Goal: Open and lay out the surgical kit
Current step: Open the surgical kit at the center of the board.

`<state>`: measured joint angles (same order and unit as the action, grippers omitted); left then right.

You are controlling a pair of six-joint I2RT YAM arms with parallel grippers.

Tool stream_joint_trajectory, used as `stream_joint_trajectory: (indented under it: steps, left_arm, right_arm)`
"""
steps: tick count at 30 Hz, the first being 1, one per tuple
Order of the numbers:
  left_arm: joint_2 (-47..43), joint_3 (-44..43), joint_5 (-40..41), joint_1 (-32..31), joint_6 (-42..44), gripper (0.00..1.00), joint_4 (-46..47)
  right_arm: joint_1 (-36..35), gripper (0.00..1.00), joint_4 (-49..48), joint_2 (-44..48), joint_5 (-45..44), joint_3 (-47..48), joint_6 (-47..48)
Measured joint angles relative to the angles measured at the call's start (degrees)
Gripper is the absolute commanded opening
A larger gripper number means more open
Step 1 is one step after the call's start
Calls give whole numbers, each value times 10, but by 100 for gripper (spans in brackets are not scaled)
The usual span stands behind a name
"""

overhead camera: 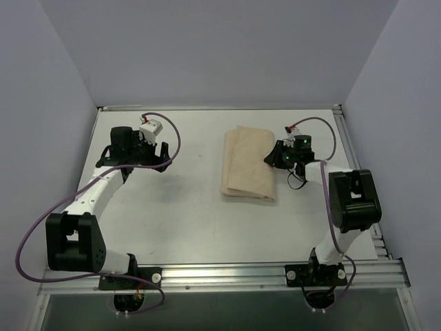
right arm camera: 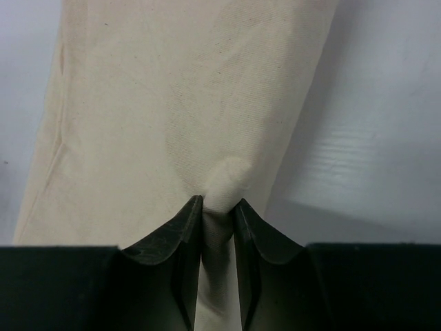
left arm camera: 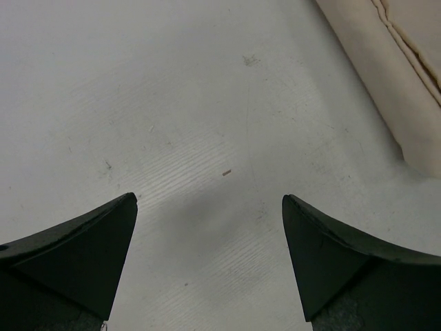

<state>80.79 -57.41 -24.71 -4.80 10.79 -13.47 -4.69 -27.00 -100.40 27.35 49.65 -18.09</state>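
Observation:
The surgical kit (overhead camera: 248,164) lies folded shut as a beige cloth bundle right of the table's middle; whatever it holds is hidden inside. At the bundle's right edge, my right gripper (overhead camera: 276,157) is shut on a pinched-up fold of the cloth. The right wrist view shows that fold bunched between the two black fingertips of the gripper (right arm camera: 219,201), with the rest of the wrap (right arm camera: 186,103) stretching away beyond them. My left gripper (overhead camera: 157,160) hovers open over bare white table at the far left, well apart from the kit. In its wrist view the gripper (left arm camera: 209,200) holds nothing, and a corner of the cloth (left arm camera: 406,69) shows at the top right.
Pale purple walls close in the white table (overhead camera: 186,221) on the left, back and right. An aluminium rail (overhead camera: 220,272) runs along the near edge by the arm bases, and another rail (overhead camera: 341,121) lines the right side. Purple cables loop off both arms.

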Motion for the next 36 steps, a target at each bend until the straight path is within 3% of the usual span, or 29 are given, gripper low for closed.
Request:
stream_joint_trajectory:
  steps: [2, 6, 12, 15, 18, 22, 25, 31, 36]
  left_arm:
    - [0, 1, 0, 0, 0, 96, 0]
    - [0, 8, -8, 0, 0, 96, 4]
    - [-1, 20, -22, 0, -3, 99, 4]
    - [-5, 21, -21, 1, -10, 99, 4]
    - [-7, 21, -19, 3, -14, 99, 5]
    - [-7, 21, -12, 4, -16, 99, 7]
    - [-7, 21, -10, 4, -17, 99, 8]
    - [-7, 23, -10, 4, -18, 99, 9]
    - [-7, 24, -10, 4, -18, 99, 9]
  right_arm:
    - [-26, 15, -2, 22, -14, -24, -17]
    - [-57, 43, 3, 57, -30, -52, -31]
    - [-77, 55, 116, 113, -135, 21, 7]
    - [-153, 61, 160, 174, -236, 56, 23]
    - [-279, 66, 175, 218, -311, 80, 32]
    - [-424, 66, 196, 200, -379, 98, 31]
    - [-480, 66, 229, 148, -419, 104, 32]
    - [-511, 57, 298, 52, -458, 133, 45]
    - [-509, 47, 320, 37, -473, 146, 50]
